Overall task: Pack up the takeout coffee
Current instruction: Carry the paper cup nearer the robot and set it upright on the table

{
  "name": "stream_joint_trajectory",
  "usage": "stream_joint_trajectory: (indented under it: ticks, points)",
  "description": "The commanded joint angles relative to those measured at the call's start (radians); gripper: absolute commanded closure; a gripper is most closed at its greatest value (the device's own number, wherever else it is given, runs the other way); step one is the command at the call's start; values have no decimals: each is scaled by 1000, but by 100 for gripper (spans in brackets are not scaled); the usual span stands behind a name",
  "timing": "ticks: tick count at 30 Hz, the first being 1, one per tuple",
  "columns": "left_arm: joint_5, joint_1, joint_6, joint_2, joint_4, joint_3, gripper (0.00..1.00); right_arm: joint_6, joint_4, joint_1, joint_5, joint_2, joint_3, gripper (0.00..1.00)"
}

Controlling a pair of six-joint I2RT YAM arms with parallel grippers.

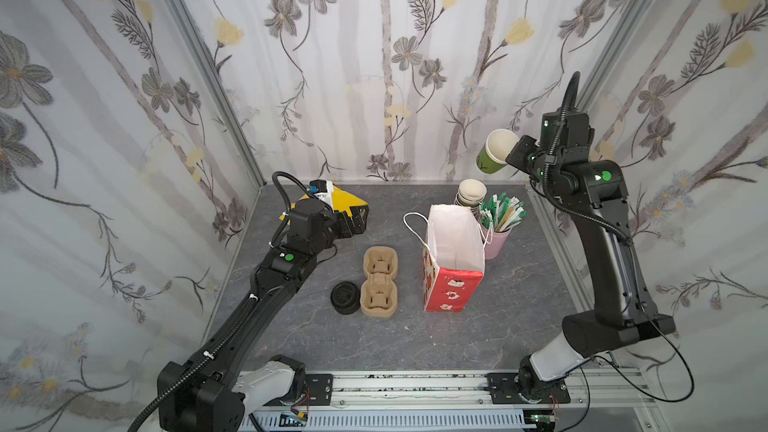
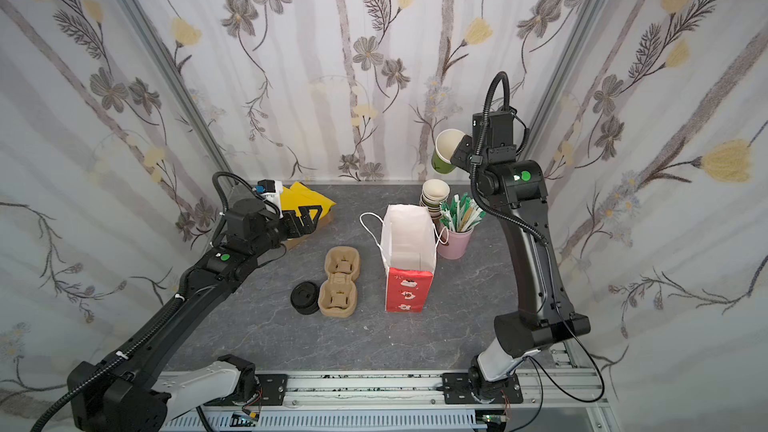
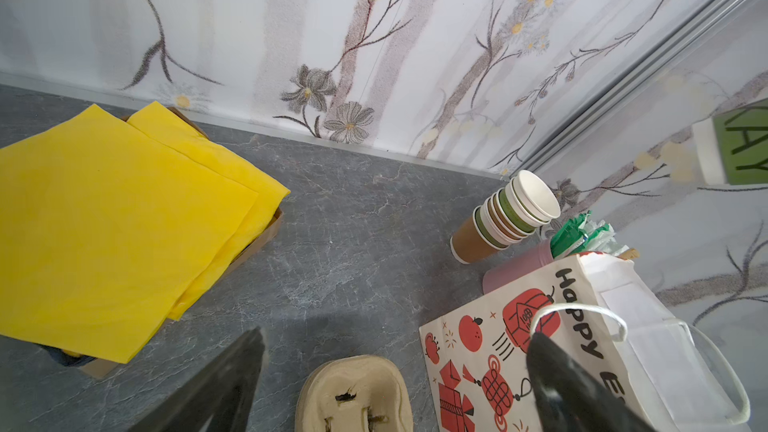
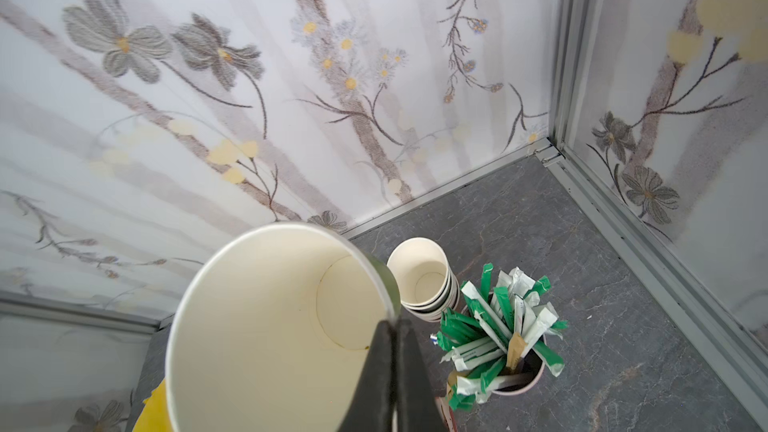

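Observation:
The takeout coffee is in my right gripper. My right gripper (image 1: 513,152) (image 2: 459,149) (image 4: 393,326) is shut on the rim of a lidless green paper cup (image 1: 492,157) (image 2: 444,156) (image 4: 270,326). It holds the cup tilted, high in the air above the back right of the table. The cup's cream inside is bare. My left gripper (image 1: 360,218) (image 2: 312,218) (image 3: 397,338) hangs open and holds nothing, low over the table by the yellow napkins (image 1: 349,199) (image 3: 104,222). A short pile of black lids (image 1: 345,297) (image 2: 304,297) sits beside the brown pulp cup carrier (image 1: 379,282) (image 2: 339,282) (image 3: 353,396).
An open white and red paper bag (image 1: 453,292) (image 2: 407,292) (image 3: 478,347) stands right of the carrier. Behind it are a stack of lidless cups (image 1: 471,193) (image 2: 435,195) (image 3: 511,214) (image 4: 424,280) and a pink cup of sachets (image 1: 496,241) (image 2: 455,245) (image 4: 498,326).

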Motion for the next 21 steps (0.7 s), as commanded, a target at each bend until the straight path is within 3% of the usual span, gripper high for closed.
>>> stream_joint_trajectory:
  ticks: [1, 7, 13, 21]
  points:
    - [-4, -12, -43, -6, 28, -5, 0, -49, -47, 100, 21, -77, -42, 100]
    - [-126, -11, -169, -132, 22, -134, 0, -29, -20, 445, 87, -238, -199, 100]
    - [-232, -10, -302, -305, -65, -263, 0, 19, 28, 802, 124, -275, -402, 100]
    - [-318, 17, -449, -457, -207, -341, 0, 120, 217, 1077, 137, -270, -796, 100]
